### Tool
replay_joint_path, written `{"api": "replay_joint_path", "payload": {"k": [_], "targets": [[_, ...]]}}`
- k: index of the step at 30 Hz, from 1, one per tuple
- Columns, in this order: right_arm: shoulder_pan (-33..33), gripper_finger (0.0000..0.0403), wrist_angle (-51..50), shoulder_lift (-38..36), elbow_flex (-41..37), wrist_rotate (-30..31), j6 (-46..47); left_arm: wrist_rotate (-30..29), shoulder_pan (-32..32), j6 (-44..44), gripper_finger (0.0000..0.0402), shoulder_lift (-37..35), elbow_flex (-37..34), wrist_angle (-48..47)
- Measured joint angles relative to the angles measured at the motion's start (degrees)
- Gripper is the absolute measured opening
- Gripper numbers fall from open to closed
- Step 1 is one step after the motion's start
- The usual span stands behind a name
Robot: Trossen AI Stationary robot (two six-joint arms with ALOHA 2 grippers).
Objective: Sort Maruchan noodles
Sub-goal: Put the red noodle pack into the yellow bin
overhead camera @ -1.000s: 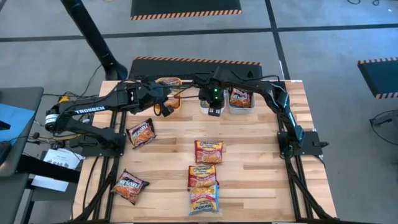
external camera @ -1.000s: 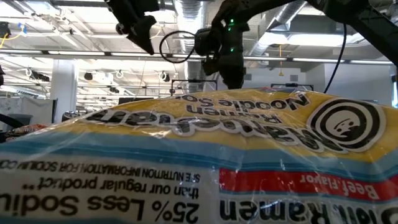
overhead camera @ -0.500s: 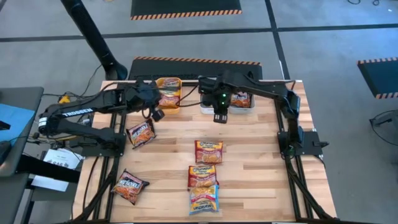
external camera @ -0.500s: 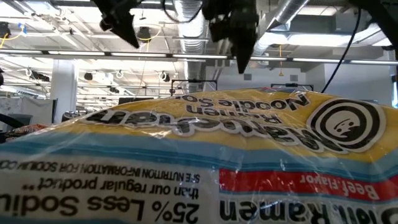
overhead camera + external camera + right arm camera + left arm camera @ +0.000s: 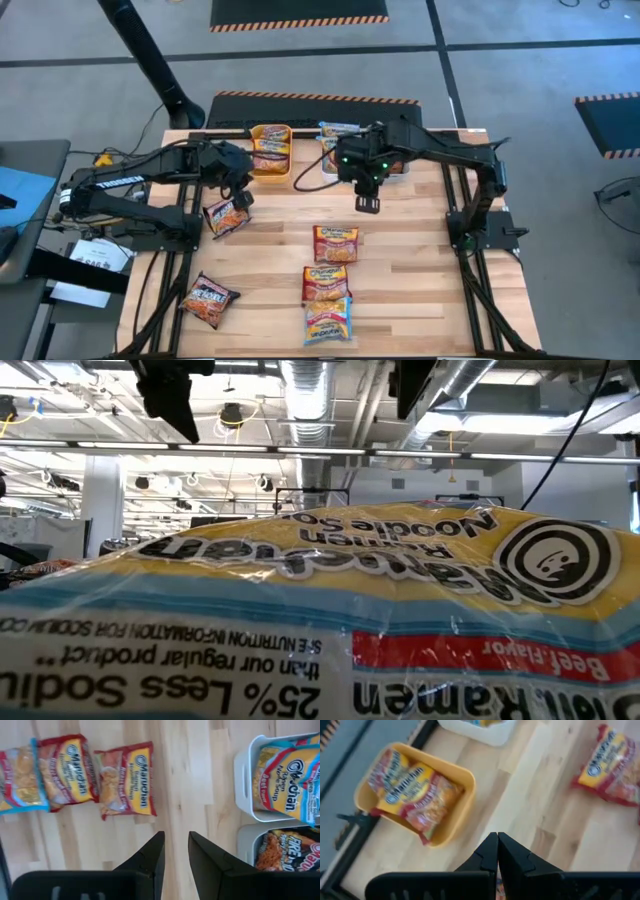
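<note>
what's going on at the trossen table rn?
Mid-sort of ramen packets into three bins at the table's far edge. The orange bin, white bin and grey bin each hold packets already. Five packets lie loose on the wood: three in a column mid-table, two on the left. Neither arm holds anything: the left gripper is shut and empty beside the orange bin, the right gripper open, above bare wood between the bins and the column.

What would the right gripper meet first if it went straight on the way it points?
Probably bare table: the right gripper, jaws apart and empty, aims at wood between the red packet and the white bin. Depth is uncertain.
</note>
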Motion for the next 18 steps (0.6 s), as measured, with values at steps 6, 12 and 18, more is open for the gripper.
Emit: {"api": "replay_joint_path", "payload": {"k": [6, 12, 18], "targets": [[3.62, 0.0111, -0.84, -0.76, 0.0, 1.11, 3.31, 1.68, 0.02, -0.74, 0.0, 0.02, 0.0, -3.18], [6.72, 0.0111, -1.87, -0.35, 0.0, 1.46, 3.94, 6.76, 0.05, -2.46, 0.0011, 0.07, 0.0, -6.21], [9.19, 0.0111, -1.87, -0.34, -0.02, 1.49, 3.95, 11.47, 0.07, -3.93, 0.0065, 0.07, 0.0, -10.38]]}}
